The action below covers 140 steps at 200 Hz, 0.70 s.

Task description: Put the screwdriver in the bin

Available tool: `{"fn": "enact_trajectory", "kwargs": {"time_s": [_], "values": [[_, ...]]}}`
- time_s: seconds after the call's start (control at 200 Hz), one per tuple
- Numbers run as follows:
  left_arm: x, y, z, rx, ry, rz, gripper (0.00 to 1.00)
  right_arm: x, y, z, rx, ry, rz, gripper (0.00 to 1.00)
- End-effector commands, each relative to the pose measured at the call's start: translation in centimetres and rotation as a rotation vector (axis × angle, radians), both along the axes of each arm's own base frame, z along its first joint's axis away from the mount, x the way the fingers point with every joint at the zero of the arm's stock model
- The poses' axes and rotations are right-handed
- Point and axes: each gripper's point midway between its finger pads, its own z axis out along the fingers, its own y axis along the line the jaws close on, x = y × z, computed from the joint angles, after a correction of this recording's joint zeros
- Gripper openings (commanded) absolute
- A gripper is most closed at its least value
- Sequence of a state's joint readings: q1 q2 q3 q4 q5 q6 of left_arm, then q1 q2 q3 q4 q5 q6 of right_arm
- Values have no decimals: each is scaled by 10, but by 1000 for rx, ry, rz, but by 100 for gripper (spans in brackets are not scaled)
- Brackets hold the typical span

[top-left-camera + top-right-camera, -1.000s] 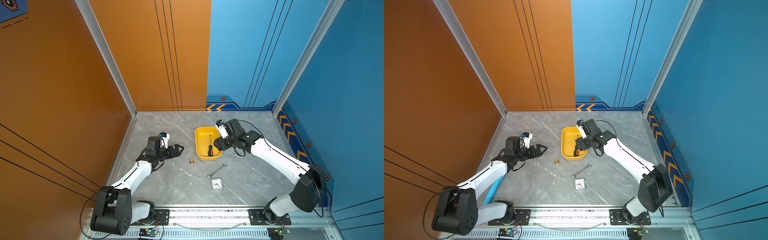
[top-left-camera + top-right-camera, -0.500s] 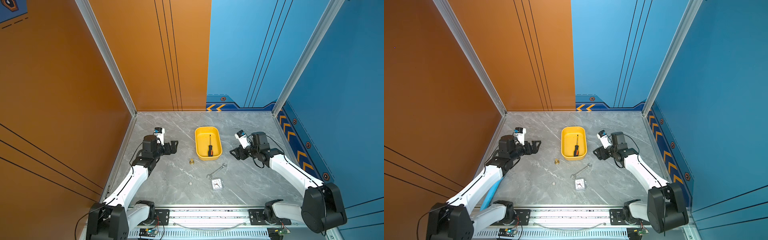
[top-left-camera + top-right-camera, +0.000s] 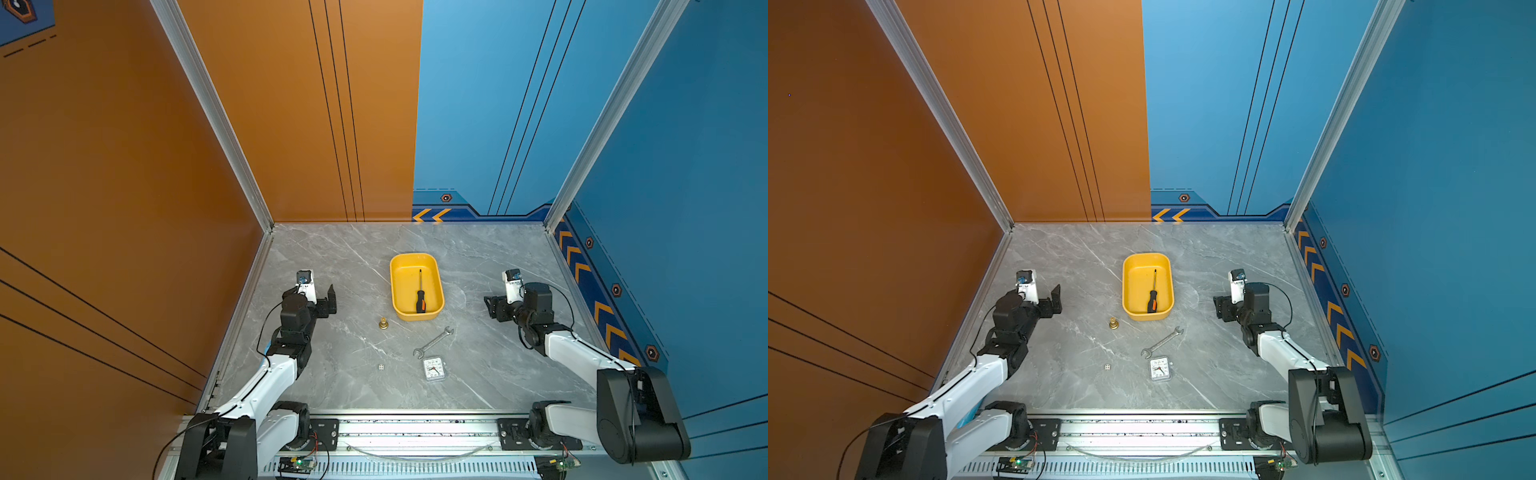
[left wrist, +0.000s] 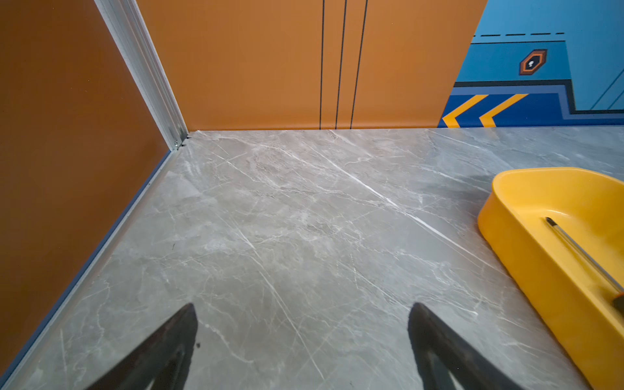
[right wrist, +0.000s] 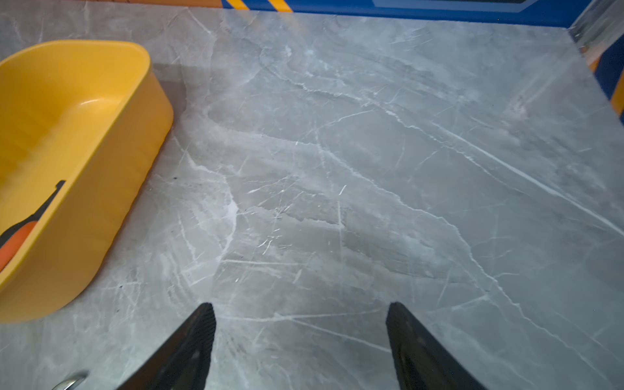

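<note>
The screwdriver [image 3: 420, 297] [image 3: 1152, 297] lies flat inside the yellow bin [image 3: 394, 286] [image 3: 1126, 286], shaft toward the back wall, black and orange handle toward the front. My right gripper [image 3: 494, 307] [image 3: 1221, 307] hovers right of the bin, open and empty. My left gripper [image 3: 328, 301] [image 3: 1054, 299] stands left of it, open and empty. In the left wrist view the gripper [image 4: 304, 310] frames bare table, with the bin [image 4: 526, 256] and the screwdriver's shaft [image 4: 580, 253] off to one side. The right wrist view shows the gripper [image 5: 300, 309] over bare table, beside the bin [image 5: 111, 169] and the orange handle [image 5: 17, 236].
In front of the bin lie a silver wrench [image 3: 432, 341], a small clock [image 3: 434, 369], a brass piece [image 3: 383, 323] and a tiny die [image 3: 381, 366]. Orange wall on the left, blue wall on the right and behind.
My right gripper has left the bin and pulled back to the right, leaving the screwdriver lying inside. The left arm has drawn back toward the left wall.
</note>
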State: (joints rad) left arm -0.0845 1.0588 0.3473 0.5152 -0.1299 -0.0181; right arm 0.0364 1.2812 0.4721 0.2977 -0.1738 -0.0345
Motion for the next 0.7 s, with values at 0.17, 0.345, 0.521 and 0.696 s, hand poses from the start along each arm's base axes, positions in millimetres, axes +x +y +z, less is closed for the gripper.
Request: {"fn": "enact_trajectory", "kwargs": {"time_s": [0.17, 0.345, 0.521, 0.696], "values": [[12, 20, -24, 36, -62, 77, 98, 28, -28, 12, 24, -149, -149, 78], [21, 15, -45, 43, -53, 47, 98, 36, -35, 14, 17, -203, -176, 78], [28, 13, -60, 44, -58, 34, 98, 33, -39, 1, 26, -283, -209, 78], [37, 12, -63, 48, -17, 22, 98, 34, -45, -2, 14, -254, -236, 78]]}}
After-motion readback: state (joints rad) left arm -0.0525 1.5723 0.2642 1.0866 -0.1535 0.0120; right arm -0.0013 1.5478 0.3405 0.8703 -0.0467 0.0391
